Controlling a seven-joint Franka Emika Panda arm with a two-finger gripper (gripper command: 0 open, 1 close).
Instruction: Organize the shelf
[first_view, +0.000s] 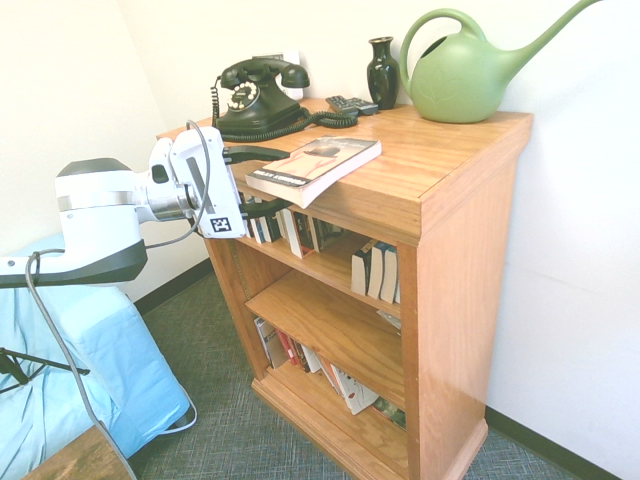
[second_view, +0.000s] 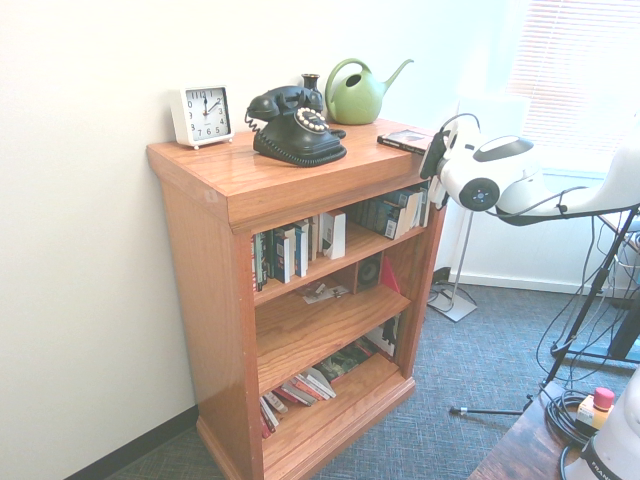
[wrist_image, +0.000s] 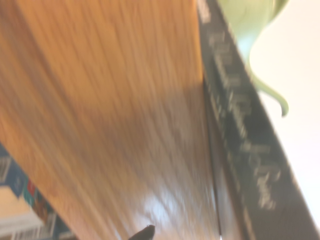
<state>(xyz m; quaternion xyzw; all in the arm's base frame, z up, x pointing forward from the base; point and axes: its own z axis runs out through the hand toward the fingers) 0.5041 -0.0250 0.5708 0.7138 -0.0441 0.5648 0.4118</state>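
The shelf (first_view: 455, 190) (second_view: 240, 190) is an orange-brown wooden bookcase against a white wall. A paperback book (first_view: 320, 160) (second_view: 405, 140) lies flat on its top, overhanging the front corner. My gripper (first_view: 268, 182) (second_view: 432, 165) is at that corner and open: one black finger (first_view: 255, 153) reaches over the book's near end, the other sits below the overhanging top. The blurred wrist view shows the wooden top edge (wrist_image: 115, 110) and the book's dark spine (wrist_image: 240, 145) from close by.
On top stand a black rotary phone (first_view: 255, 95) (second_view: 295, 125), a dark vase (first_view: 382, 70), a remote (first_view: 352, 104), a green watering can (first_view: 465, 75) (second_view: 355, 92) and a white clock (second_view: 201, 113). Books (first_view: 375, 270) (second_view: 295, 250) stand on the upper and bottom inner shelves. A blue-covered object (first_view: 90, 370) sits beside the shelf.
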